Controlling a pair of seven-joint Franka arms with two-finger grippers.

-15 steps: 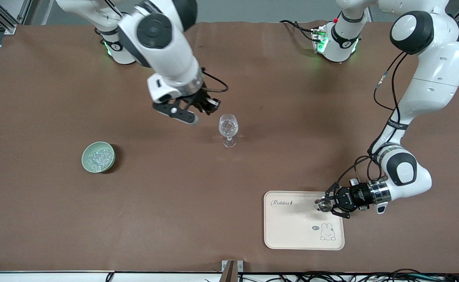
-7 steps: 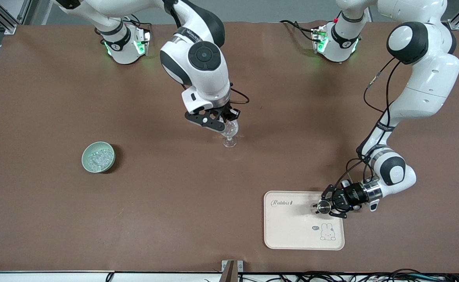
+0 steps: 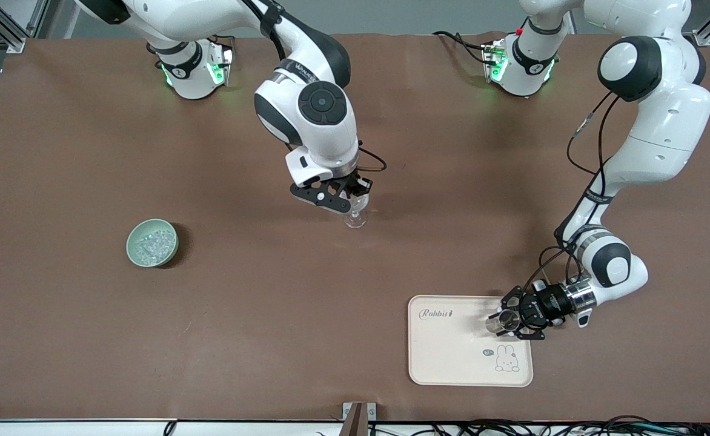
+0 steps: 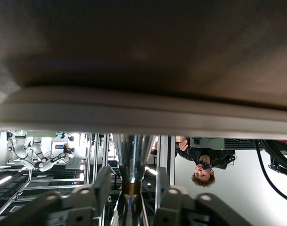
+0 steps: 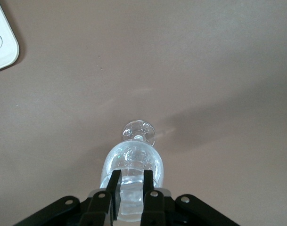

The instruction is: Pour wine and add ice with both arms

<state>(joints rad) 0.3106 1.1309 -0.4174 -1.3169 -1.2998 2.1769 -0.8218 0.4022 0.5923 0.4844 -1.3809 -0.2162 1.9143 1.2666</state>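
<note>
**Ice going into the wine glass while the second arm lets go of a vessel on the tray**

Ice (image 3: 152,245) lies mostly in the pale green bowl (image 3: 135,237), which stands toward the right arm's end of the table, well apart from the stemmed wine glass (image 3: 355,219) at the middle. The right gripper (image 3: 351,195) hangs directly over the mouth of this glass. In the right wrist view its fingers (image 5: 116,186) stand narrow, with something clear between them, but I cannot tell if it is an ice chunk or only the glass seen through the gap. Some glinting pieces seem to lie already inside the bowl of the glass.

The left gripper (image 3: 511,320) is over the edge of the cream rabbit tray (image 3: 452,363), opening around a small clear vessel (image 3: 495,323); from the left wrist view it looks like a narrow neck between the fingers (image 4: 98,188).

I judge that the ice step is now in hand. The next move calls for a gentle release straight above the rim, then a clean lift without touching the thin glass, which could tip easily.
</note>
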